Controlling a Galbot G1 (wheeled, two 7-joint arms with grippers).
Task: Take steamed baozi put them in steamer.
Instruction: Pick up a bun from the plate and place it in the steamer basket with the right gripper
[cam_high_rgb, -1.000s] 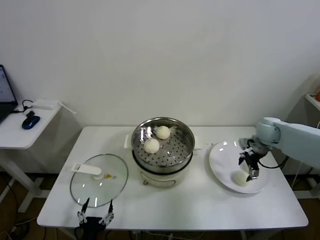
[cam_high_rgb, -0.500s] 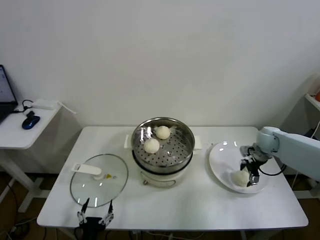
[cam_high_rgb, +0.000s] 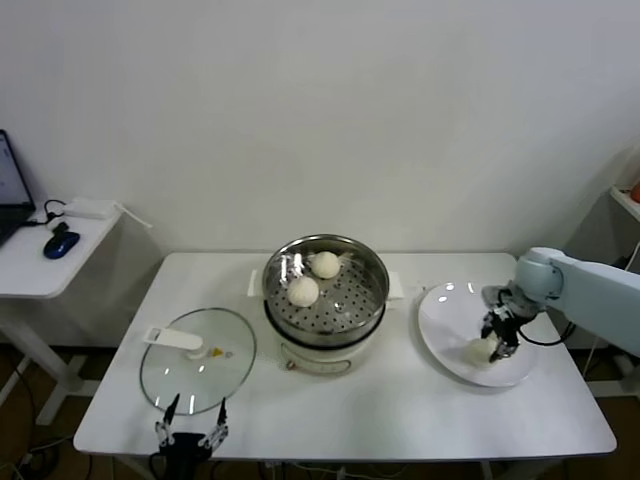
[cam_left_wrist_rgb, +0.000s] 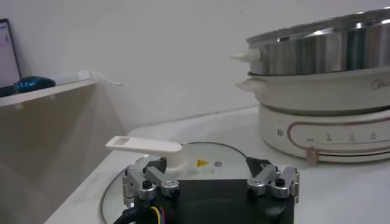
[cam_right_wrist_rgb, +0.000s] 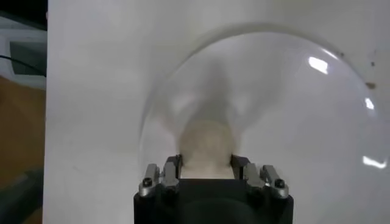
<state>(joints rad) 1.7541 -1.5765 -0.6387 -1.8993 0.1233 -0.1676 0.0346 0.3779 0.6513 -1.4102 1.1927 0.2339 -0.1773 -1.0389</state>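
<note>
The right end effector (cam_high_rgb: 497, 345) is down over the white plate (cam_high_rgb: 443, 318) at the right of the white surface (cam_high_rgb: 400, 400), its fingers clamped on a bun (cam_high_rgb: 480, 352) that sits toward the near side of the plate. From the right wrist, the bun (cam_right_wrist_rgb: 207, 146) fills the gap between the two fingers (cam_right_wrist_rgb: 172, 168), both of which press against its sides, and it rests on the plate (cam_right_wrist_rgb: 292, 109).

The steamer (cam_high_rgb: 325, 300) stands in the middle of the surface, only a little apart from the plate. Two more buns lie on its perforated tray, one toward the far side (cam_high_rgb: 325, 264) and one just nearer and to the left (cam_high_rgb: 303, 290), close together.

A glass lid (cam_high_rgb: 197, 360) with a white handle lies flat to the left of the steamer. The left end effector (cam_high_rgb: 189, 434) hangs at the near edge of the surface just in front of the lid, its fingers (cam_left_wrist_rgb: 141, 182) spread apart and holding nothing.
</note>
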